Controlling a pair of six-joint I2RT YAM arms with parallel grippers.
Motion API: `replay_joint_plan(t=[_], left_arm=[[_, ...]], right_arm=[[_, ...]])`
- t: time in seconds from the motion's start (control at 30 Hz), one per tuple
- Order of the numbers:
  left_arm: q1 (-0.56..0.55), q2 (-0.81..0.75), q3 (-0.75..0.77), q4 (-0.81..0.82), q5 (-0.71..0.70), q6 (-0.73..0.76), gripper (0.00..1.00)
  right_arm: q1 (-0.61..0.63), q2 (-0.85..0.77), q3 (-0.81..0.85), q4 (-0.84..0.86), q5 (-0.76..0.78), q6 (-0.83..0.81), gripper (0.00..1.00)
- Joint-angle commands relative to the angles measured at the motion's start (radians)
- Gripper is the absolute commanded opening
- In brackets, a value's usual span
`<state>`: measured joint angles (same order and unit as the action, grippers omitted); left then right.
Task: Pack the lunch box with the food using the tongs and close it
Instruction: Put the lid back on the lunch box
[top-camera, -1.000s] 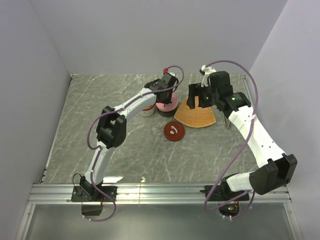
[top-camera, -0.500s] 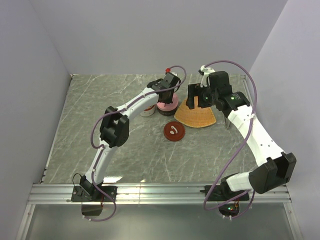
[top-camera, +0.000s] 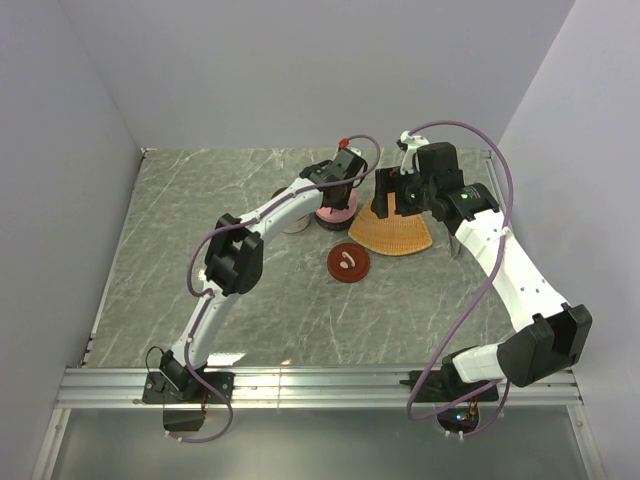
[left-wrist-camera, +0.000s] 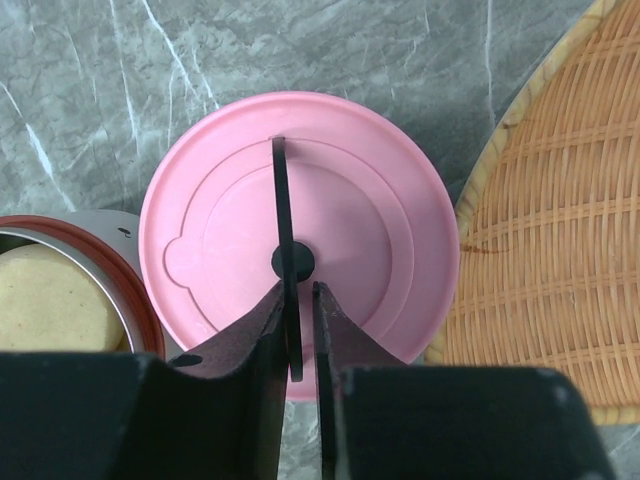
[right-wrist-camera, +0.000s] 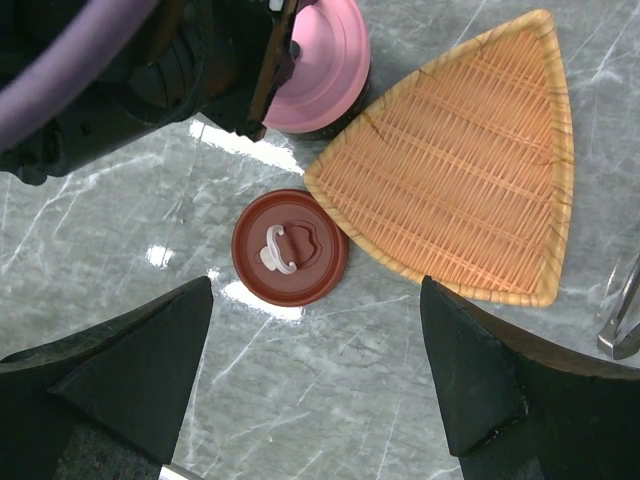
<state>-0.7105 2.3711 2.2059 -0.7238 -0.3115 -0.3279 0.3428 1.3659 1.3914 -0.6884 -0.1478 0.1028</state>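
The lunch box's pink lid (left-wrist-camera: 300, 220) sits on a round container (top-camera: 335, 208). Its thin black handle (left-wrist-camera: 283, 210) stands upright between the jaws of my left gripper (left-wrist-camera: 297, 290); the left finger lies against it, with a narrow gap showing on the right side. Beside it stands an open container with a red-brown rim (left-wrist-camera: 120, 270), holding cream-beige food (left-wrist-camera: 50, 300). My right gripper (right-wrist-camera: 315, 290) hangs wide open and empty above the table near a brown lid (right-wrist-camera: 290, 248). The metal tongs (right-wrist-camera: 622, 310) lie at the right edge of the right wrist view.
A triangular orange woven tray (top-camera: 392, 230) lies right of the pink-lidded container, almost touching it (left-wrist-camera: 560, 200). The brown lid (top-camera: 349, 263) lies on the marble table in front of the tray. Walls close the table on three sides.
The left wrist has shifted slightly right over the pink lid, and its jaws have parted a little around the handle. The right arm has not moved.
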Motion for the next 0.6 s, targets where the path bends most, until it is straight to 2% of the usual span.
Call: replay_joint_plan(t=[0.0,0.17,0.4,0.57], left_arm=[[-0.014,0.014,0.029,-0.003,0.0,0.015,0.2],[-0.014,0.008,0.021,0.001,-0.014,0.003,0.27],[-0.014,-0.052,-0.038,0.056,-0.02,-0.017,0.5],[-0.014,-0.09,-0.086,0.116,-0.034,-0.028,0.53]], right_arm=[[0.005,0.006,0.041,0.024,-0.007,0.003,0.91],[0.005,0.007,0.041,0.024,-0.01,0.005,0.91],[0.005,0.012,0.04,0.026,-0.015,0.005,0.91],[0.005,0.013,0.04,0.026,-0.016,0.005,0.91]])
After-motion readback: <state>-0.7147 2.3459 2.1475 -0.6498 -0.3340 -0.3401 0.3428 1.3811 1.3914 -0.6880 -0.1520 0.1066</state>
